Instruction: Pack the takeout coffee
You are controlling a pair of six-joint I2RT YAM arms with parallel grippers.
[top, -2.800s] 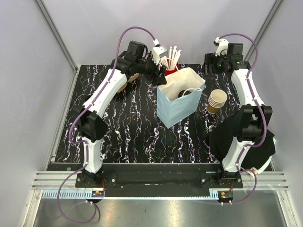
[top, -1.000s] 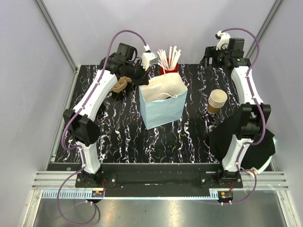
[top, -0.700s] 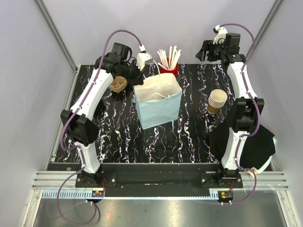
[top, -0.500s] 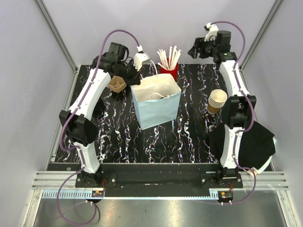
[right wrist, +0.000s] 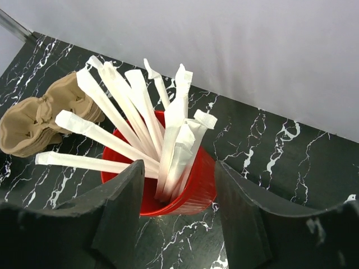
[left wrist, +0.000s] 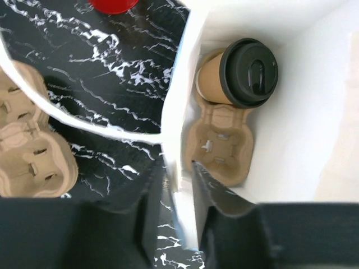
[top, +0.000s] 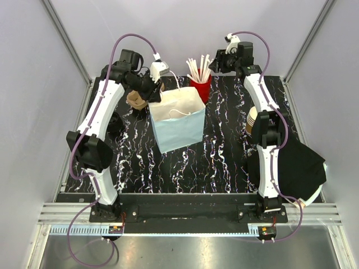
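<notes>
Here, lower centre of the left wrist view, the left gripper [left wrist: 176, 174] straddles the paper bag [top: 176, 131] rim; whether it pinches, I cannot tell. Upper right, the takeout coffee [left wrist: 238, 73] stands inside: probably light and crushable, best held gently below its lid. The right gripper [right wrist: 179, 168] hovers with jaws apart over the red cup [right wrist: 196, 188].

Marbled black table [top: 224, 157] bears bag [top: 179, 131], red cup [top: 201, 89]

Fanned white sticks [right wrist: 143, 112] crowd the red cup [right wrist: 190, 190] ahead of the right gripper's [right wrist: 179, 168] parted fingers [right wrist: 118, 224].
</notes>
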